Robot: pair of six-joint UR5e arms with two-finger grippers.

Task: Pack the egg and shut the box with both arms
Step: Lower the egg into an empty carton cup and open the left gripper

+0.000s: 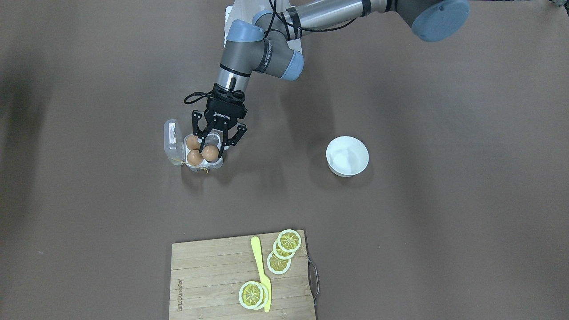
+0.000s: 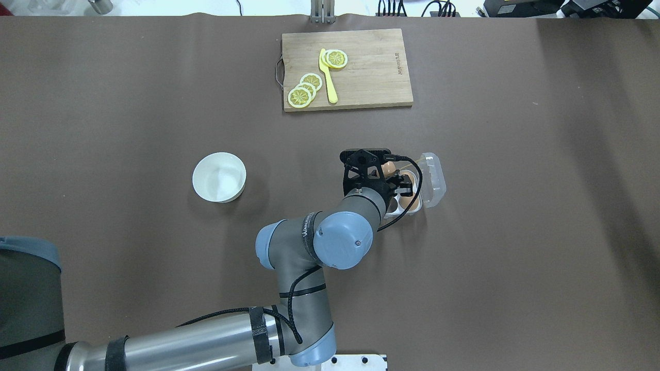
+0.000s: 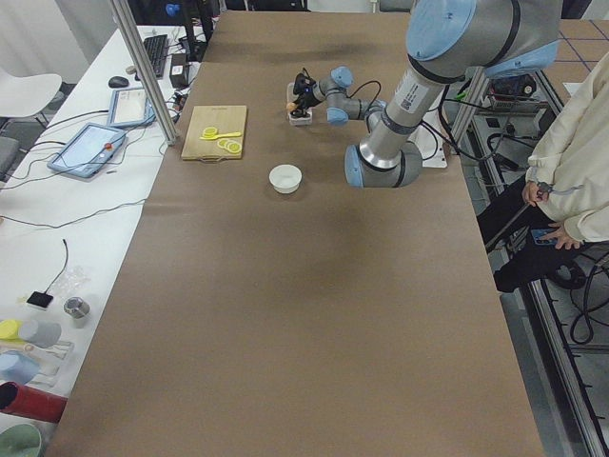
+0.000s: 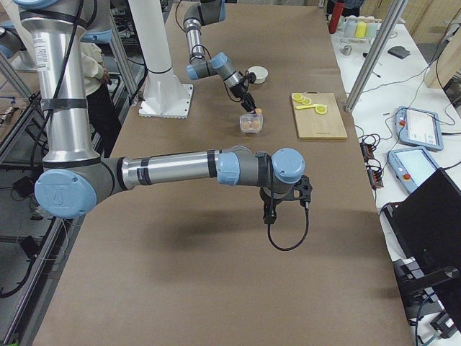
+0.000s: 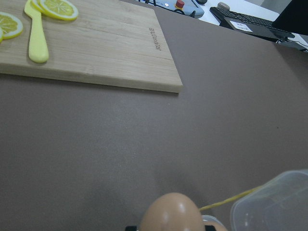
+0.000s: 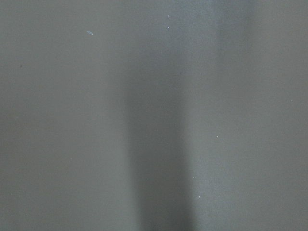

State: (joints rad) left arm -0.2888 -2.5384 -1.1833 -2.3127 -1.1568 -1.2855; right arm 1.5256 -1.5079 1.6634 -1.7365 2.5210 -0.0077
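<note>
Overhead exterior shows a big brown table. The left arm comes in from the near left and stretches to the middle. The right arm shows only in the right side camera, high over the table and well apart from the box.

A wooden cutting board lies at the far edge. A white bowl sits left of the middle. The box is clear and sits a little right of the middle, with its lid open on its right side.

The left gripper hangs over the box with its fingers closed on an egg. I cannot tell if the right gripper is wide or narrow.

A yellow knife lies on the board. The egg sits in a cup of the box, between the gripping fingers. Two other eggs sit in cups beside it. Lemon slices lie by the knife. A thin yellow string lies by the box.
</note>
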